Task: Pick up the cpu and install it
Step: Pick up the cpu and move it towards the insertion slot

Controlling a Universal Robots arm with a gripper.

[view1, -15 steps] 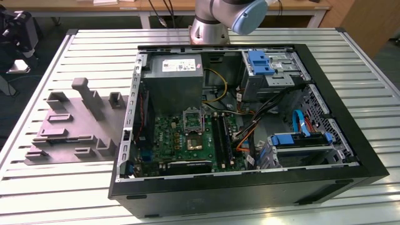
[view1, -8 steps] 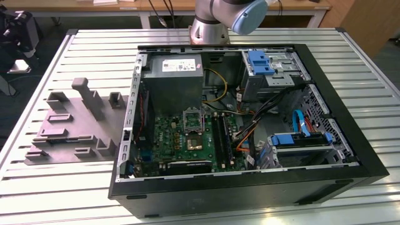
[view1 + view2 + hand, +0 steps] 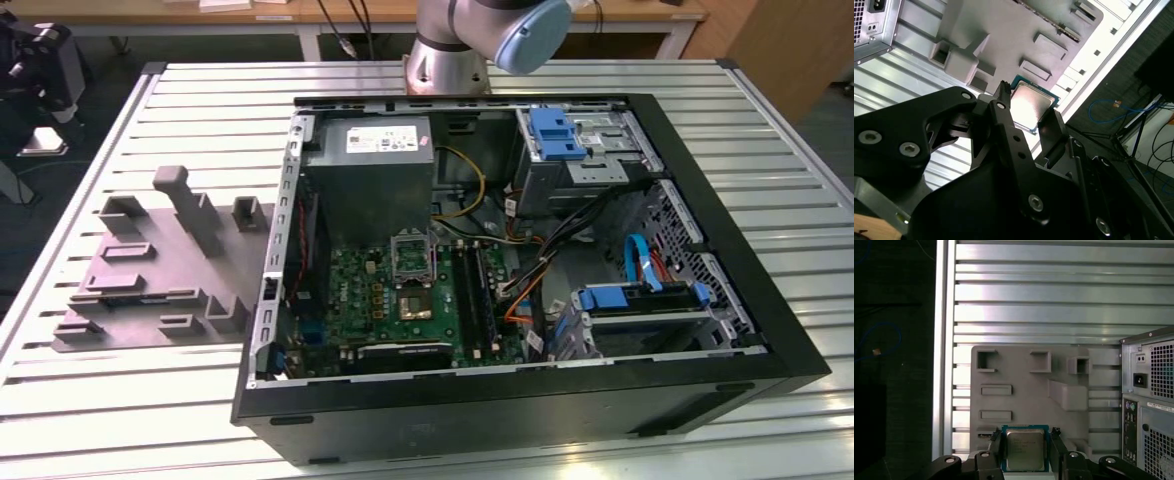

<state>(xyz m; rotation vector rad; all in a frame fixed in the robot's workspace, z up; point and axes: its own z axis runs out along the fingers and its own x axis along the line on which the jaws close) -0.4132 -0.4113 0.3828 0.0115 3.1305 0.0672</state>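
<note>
**Pick-up stage of the cpu installation.** In both wrist views the cpu (image 3: 1025, 450), a small square chip with a pale metal top and a darker rim, is seen held flat between the black jaws, which are closed against two of its opposite edges. Behind it lies the grey fixture plate (image 3: 1019, 390) with its raised blocks and empty pockets. The plate rests on the slatted metal counter (image 3: 1039, 295), just beside the rear panel of the computer case (image 3: 1154, 405). The cpu is judged to be lifted clear of the plate, since it looms large against the pockets and, in the second wrist view, overlaps the plate's edge. Whether it touches anything beneath cannot be told for certain. In the exterior view the case is shown lying open on the counter, with the green circuit board (image 3: 387, 300) exposed and the fixture plate on the exterior view's left of it. The metal-framed socket (image 3: 412, 254) on the board shows a dark centre and is judged to be unfilled. The grasp is thus taken as done. The carrying of the cpu to the case and its seating in the socket are not yet done.
</note>
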